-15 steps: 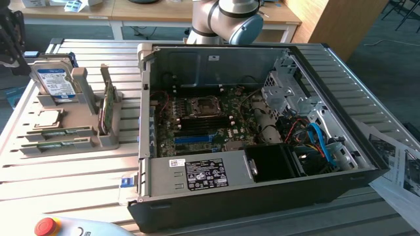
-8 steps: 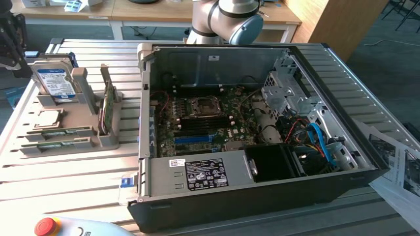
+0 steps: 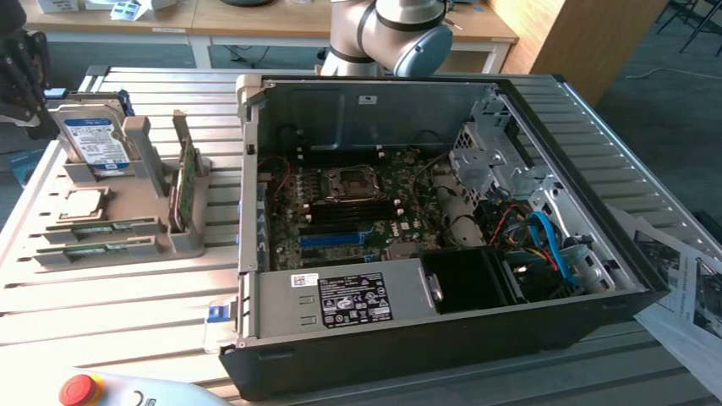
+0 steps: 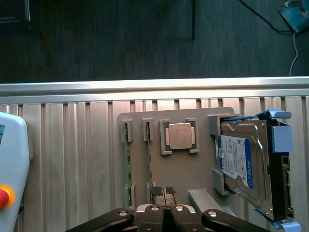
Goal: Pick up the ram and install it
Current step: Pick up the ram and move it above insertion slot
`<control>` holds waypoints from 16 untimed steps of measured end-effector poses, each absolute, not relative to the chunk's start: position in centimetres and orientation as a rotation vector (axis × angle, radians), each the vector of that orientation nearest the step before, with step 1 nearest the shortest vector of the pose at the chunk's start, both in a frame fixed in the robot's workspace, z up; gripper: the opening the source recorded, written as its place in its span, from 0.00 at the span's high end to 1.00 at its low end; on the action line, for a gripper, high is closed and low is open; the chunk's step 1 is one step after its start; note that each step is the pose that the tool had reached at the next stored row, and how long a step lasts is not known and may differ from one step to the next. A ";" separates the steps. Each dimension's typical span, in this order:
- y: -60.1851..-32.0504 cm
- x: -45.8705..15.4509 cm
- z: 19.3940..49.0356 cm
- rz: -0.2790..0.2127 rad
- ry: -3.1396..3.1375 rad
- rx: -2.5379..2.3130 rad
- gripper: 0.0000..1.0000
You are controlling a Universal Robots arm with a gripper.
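Gripper (image 4: 163, 191) jaws pinched shut, nothing in them, hovering over the tray (image 4: 193, 181). Ram (image 4: 148, 162) sits on edge in its slot, just beside the tips. Risk: if it descends shut, the tips hit the board edge. Second stick (image 4: 126, 162) is close and could get clipped.

Holder (image 3: 186, 241) on counter (image 3: 113, 313), at exterior view's left of computer case (image 3: 451, 334). In holder, far to near: hard drive (image 3: 96, 139), processor (image 3: 81, 203), ram (image 3: 100, 227) in slot.
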State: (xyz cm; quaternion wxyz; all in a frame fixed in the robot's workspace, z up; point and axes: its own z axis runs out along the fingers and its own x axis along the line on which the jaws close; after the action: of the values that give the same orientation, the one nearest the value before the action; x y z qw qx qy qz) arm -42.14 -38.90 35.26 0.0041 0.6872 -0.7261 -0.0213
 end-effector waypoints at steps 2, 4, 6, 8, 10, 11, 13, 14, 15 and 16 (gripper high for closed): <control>-38.9 -42.1 35.0 -0.067 -2.275 2.153 0.89; -38.9 -42.1 34.7 -0.067 -2.275 2.153 0.89; -38.9 -42.1 34.5 -0.067 -2.275 2.153 0.89; -38.9 -42.1 34.2 -0.067 -2.275 2.153 0.89; -38.9 -42.1 33.8 -0.067 -2.275 2.153 0.89; -38.9 -42.1 33.7 -0.067 -2.275 2.153 0.89; -38.9 -42.1 33.3 -0.067 -2.275 2.153 0.89; -38.9 -42.1 33.2 -0.067 -2.275 2.153 0.89; -38.9 -42.2 33.0 -0.067 -2.275 2.153 0.89; -38.9 -42.2 32.8 -0.067 -2.275 2.153 0.89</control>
State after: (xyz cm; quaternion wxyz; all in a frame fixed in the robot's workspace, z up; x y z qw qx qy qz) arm -42.15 -38.89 32.81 0.0041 0.6872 -0.7261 -0.0213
